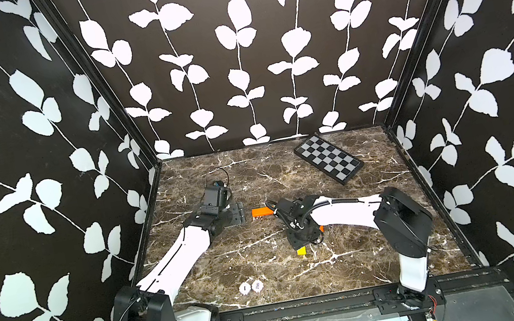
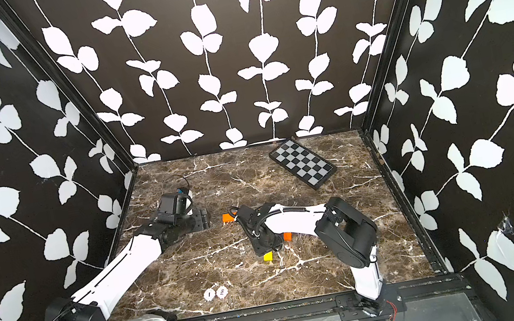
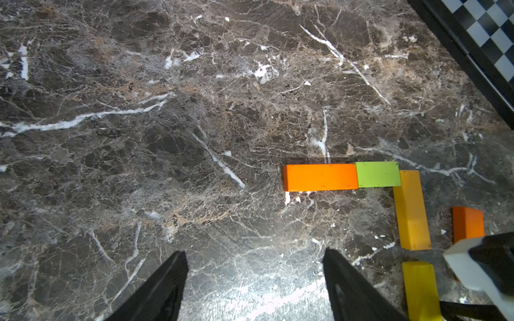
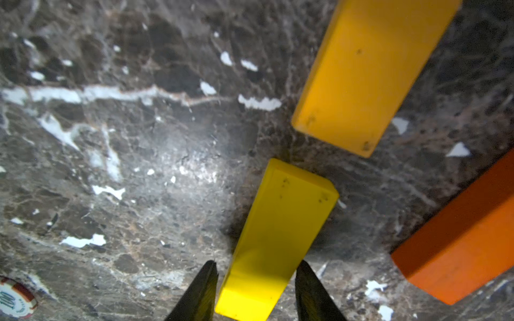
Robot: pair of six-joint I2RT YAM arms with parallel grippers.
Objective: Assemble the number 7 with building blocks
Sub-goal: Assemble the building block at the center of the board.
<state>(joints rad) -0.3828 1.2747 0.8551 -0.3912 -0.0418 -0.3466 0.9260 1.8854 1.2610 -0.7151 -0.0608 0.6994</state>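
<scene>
My right gripper (image 4: pixel 257 264) stands low over the bright yellow bar (image 4: pixel 278 236), with 1 narrow jaw along each long side. I cannot tell whether the pads press it yet.

Take the table (image 1: pixel 267 266) as a dial with 6 at my bases. That bar's long axis runs 12 to 6. Its 12 end lies just short of the deeper yellow bar (image 4: pixel 370 75), apart from it and a little off its line. The deeper bar meets the green bar (image 3: pixel 377 174) at a corner. The green bar touches the orange bar (image 3: pixel 319 177), which lies 9 to 3 as the top stroke of the number 7 (image 3: pixel 409 194).

I judge the coming move to be a short slide toward 12 with a slight twist. A spare orange bar (image 4: pixel 459 244) lies near, at 3 of my right jaws. My left gripper (image 3: pixel 253 251) sits at 9, wide and empty, the farther of the 2.
</scene>
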